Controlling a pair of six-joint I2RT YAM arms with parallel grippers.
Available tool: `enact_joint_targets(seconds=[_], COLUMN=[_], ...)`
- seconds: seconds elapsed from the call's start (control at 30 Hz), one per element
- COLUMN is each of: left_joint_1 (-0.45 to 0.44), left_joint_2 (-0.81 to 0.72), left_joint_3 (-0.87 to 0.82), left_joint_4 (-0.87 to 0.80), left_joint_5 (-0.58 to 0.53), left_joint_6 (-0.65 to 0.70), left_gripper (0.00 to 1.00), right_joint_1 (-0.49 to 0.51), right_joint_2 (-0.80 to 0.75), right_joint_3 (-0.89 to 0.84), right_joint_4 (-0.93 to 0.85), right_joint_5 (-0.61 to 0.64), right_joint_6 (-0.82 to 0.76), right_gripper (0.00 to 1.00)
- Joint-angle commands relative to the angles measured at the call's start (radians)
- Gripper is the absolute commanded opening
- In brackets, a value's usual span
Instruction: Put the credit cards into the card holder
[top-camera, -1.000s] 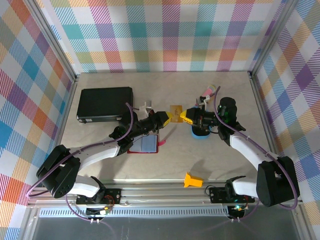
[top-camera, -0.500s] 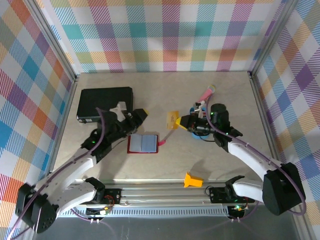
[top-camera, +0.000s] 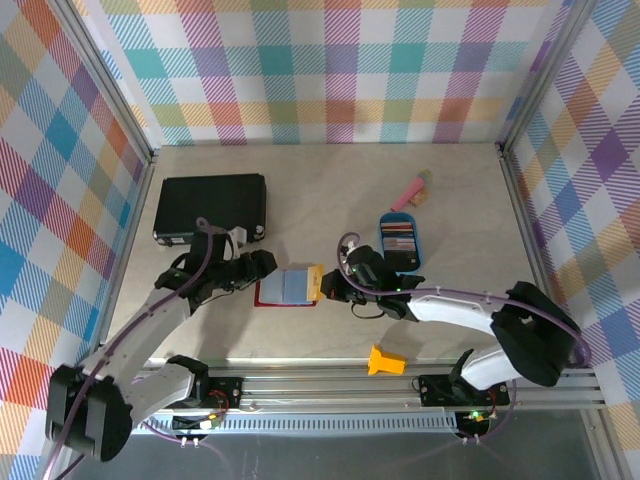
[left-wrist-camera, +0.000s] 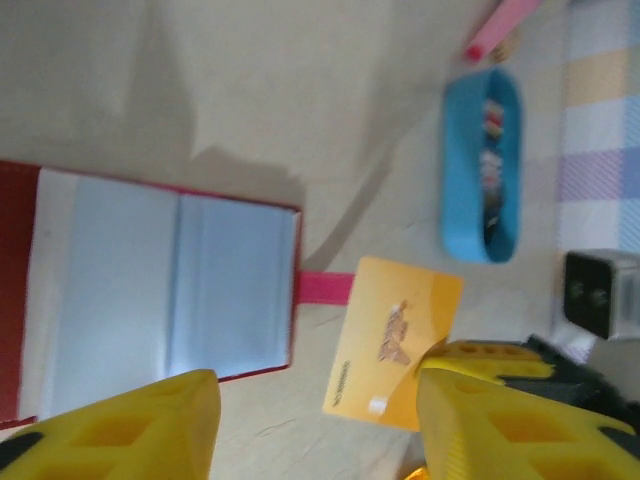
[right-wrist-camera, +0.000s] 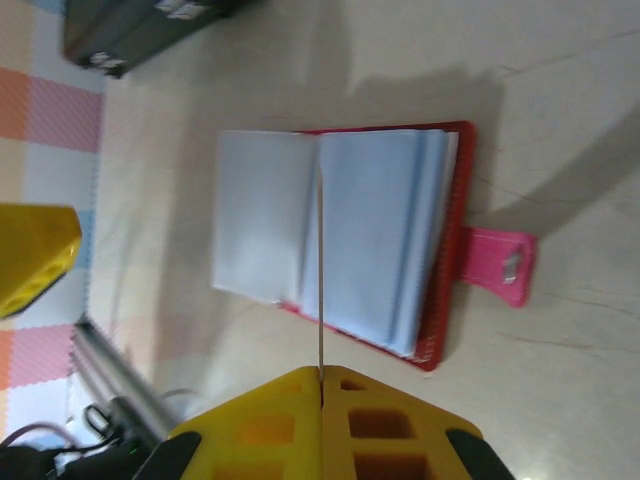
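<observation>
Right arm has swung left and nearer since half a second back, carrying the gold credit card (top-camera: 313, 283) away from the blue tray (top-camera: 382, 245) to the right edge of the card holder (top-camera: 285, 290). Left arm has drawn back to the wallet's left side.

- Right gripper (top-camera: 326, 286): clamped tight on the gold card, pinching the middle of one long edge so most of the card juts out toward the wallet. Right wrist view has the card edge-on, a thin line in front of the open pages. I judge that this lets the free edge lead into a pocket.
- Left gripper (top-camera: 262, 262): fingers (left-wrist-camera: 120, 430) well apart, nothing between them. It hovers just beside the wallet's left edge, likely placed to steady the wallet during insertion.
- Card holder: lies open and flat, centre of table, grey-blue pockets up, pink closing tab (left-wrist-camera: 325, 287) sticking out right. Card sits over that tab in the left wrist view; whether it touches, cannot tell.

Containers:
- Card holder pockets: no card showing in them; gold card not yet in.
- Blue tray, right and farther back: more credit cards (top-camera: 400, 238) stacked inside; count unclear.

Also there: black case (top-camera: 210, 205) far left, pink item (top-camera: 412, 188) beyond the tray, orange piece (top-camera: 385, 360) at the near edge.
</observation>
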Motion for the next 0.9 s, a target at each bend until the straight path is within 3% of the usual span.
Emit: enact_joint_targets(seconds=[0.0,0.47,0.67,0.87], left_joint_1=[0.017,0.022,0.022,0.023], left_joint_2=[0.059,0.231,0.204,0.279], left_joint_3=[-0.028,-0.055,-0.061,-0.062], left_joint_4=[0.104,0.165,0.117,0.135], left_joint_5=[0.061,-0.064,-0.165,-0.139], left_joint_6=[0.058,0.146,0.196,0.227], left_gripper=[0.4,0.3,0.29,0.3], right_joint_1=[0.003,0.003,0.014,0.027], right_joint_2=[0.023,0.189,0.234,0.274], right_joint_3=[0.044,0.102,0.117,0.134], right_joint_4=[0.047,0.238,0.258,0.273], right_joint_5=[0.054,-0.072,-0.054,-0.061], right_joint_6=[0.012,0.002,0.024,0.028], right_gripper=[0.0,0.0,0.0,0.0])
